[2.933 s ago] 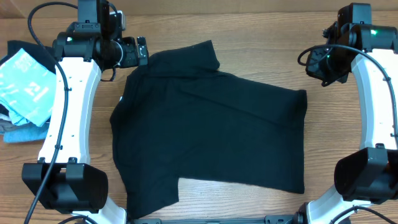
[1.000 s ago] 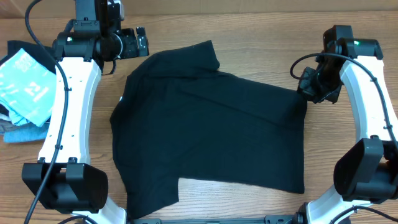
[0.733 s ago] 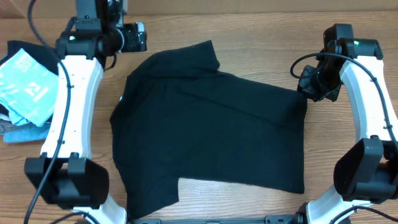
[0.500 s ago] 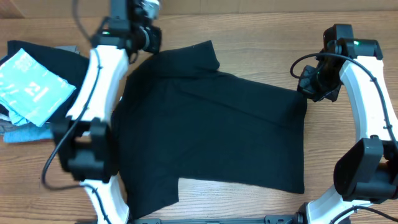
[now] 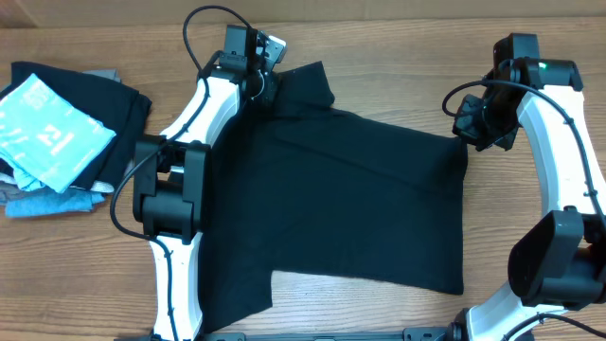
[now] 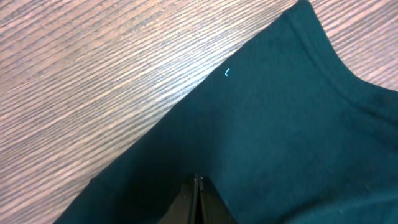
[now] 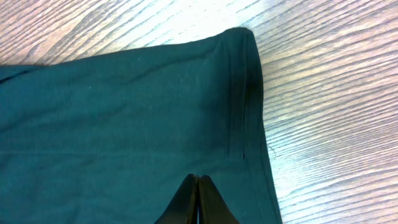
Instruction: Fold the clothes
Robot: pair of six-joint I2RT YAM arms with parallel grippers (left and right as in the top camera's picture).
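The overhead camera is looking straight down on the whole black T-shirt point(image 5: 360, 199). The left wrist camera is hovering close over its far-left edge, the right wrist camera over its far-right corner; overhead is covering both spots.

We take this for a robotics lab bench, not a home. Two white-and-black jointed robot arms, the left arm point(image 5: 208, 99) and the right arm point(image 5: 568, 156), rise from the near edge of a bare wood-grain table point(image 5: 398, 38). A small green indicator light point(image 5: 543, 66) glows on the right one. Clothing lies there as test material: a black short-sleeved T-shirt point(image 5: 350, 199) spread flat between the arms, and a light-blue garment with white print point(image 5: 47, 128) heaped on other folded pieces at the left edge.
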